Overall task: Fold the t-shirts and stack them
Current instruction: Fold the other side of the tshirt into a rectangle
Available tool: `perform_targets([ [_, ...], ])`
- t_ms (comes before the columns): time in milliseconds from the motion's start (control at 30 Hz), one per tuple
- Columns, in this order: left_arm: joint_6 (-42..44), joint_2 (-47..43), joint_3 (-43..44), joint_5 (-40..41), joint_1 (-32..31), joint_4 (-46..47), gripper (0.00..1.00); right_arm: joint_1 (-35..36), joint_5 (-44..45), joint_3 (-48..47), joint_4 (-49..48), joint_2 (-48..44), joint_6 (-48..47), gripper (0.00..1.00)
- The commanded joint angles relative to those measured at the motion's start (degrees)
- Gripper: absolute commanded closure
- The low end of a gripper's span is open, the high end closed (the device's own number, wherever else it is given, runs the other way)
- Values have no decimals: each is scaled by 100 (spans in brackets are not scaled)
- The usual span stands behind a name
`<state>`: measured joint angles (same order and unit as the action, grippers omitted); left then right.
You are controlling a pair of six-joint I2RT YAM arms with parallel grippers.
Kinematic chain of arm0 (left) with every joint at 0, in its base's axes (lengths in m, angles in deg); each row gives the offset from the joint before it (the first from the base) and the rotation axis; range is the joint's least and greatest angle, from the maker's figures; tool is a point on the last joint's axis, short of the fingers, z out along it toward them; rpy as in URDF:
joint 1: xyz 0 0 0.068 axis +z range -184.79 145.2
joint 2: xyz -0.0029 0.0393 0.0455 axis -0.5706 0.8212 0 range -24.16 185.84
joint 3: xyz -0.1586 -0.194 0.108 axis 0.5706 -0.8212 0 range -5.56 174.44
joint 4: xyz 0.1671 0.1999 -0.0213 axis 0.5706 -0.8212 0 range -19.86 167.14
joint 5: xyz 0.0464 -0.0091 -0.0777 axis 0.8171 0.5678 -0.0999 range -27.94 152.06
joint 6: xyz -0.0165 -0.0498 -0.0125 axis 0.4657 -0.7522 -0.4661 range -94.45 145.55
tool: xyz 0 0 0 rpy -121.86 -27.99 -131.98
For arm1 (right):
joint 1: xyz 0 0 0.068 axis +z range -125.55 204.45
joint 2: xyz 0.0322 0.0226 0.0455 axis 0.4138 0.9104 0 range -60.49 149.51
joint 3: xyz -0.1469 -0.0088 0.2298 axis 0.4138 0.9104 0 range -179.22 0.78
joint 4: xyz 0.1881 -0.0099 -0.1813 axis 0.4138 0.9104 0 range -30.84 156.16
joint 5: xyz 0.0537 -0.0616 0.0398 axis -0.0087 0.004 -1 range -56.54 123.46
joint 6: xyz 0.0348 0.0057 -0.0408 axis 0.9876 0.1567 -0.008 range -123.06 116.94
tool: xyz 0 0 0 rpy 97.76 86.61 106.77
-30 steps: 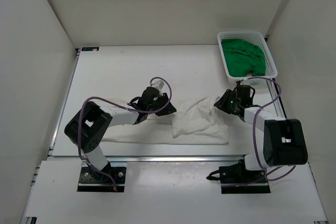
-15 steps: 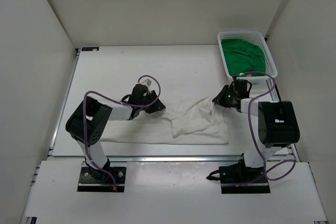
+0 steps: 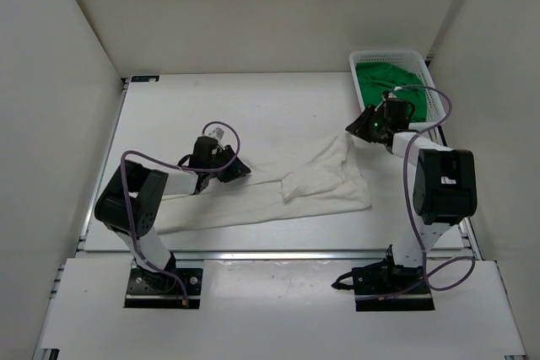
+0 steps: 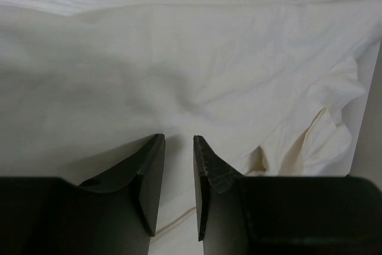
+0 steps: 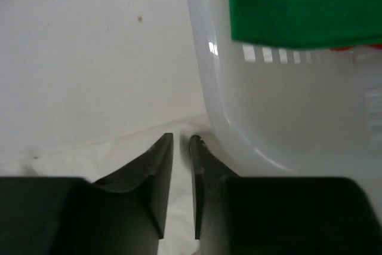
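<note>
The white t-shirt (image 3: pixel 312 187) lies stretched out in a long band across the table between the two arms. My left gripper (image 3: pixel 240 170) sits low on its left part. In the left wrist view the narrow jaws (image 4: pixel 178 138) stand part open over the white cloth (image 4: pixel 209 70). My right gripper (image 3: pixel 353 130) holds the shirt's far right corner next to the basket. Its jaws (image 5: pixel 181 137) are nearly together, with white cloth (image 5: pixel 89 153) between them. The green t-shirt (image 3: pixel 390 86) lies crumpled in the basket, and a thin red sliver (image 5: pixel 349 48) shows under the green cloth (image 5: pixel 298 4).
The white mesh basket (image 3: pixel 388 54) stands at the back right corner, its wall (image 5: pixel 268 111) right beside my right fingers. White walls enclose the table (image 3: pixel 211 107) on three sides. Purple cables loop above both arms.
Both grippers have moved apart, the left one leftward and the right one back toward the basket. The bunched white t-shirt has been drawn out longer and flatter between them.
</note>
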<state>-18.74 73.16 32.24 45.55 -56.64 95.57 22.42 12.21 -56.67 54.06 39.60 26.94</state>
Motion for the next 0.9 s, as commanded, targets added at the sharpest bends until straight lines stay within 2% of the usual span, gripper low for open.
perform_targets([
  [0,123,-388,-71,-36,32,-200,63,-18,-37,-363,149,2,-108,77],
  [67,149,-538,-62,17,-12,-305,63,44,138,-319,307,-226,-117,68],
  [200,202,-950,-97,174,-293,-385,62,193,393,495,257,-1201,40,67],
  [300,140,-1215,-246,358,-635,-332,63,595,403,1417,-42,-2017,181,92],
  [367,158,-1268,-291,516,-838,-314,62,1053,508,1850,-35,-2327,-72,99],
  [467,71,-1303,-466,570,-1067,-165,62,1931,289,1686,185,-2171,-475,100],
  [533,9,-1277,-493,527,-1093,-95,62,2204,463,1370,657,-1872,-704,100],
  [700,245,-873,94,597,-1068,-358,62,2662,447,447,1441,-950,-1215,100],
  [867,368,-389,553,499,-769,-639,62,2865,455,568,1600,-685,-1251,99],
])
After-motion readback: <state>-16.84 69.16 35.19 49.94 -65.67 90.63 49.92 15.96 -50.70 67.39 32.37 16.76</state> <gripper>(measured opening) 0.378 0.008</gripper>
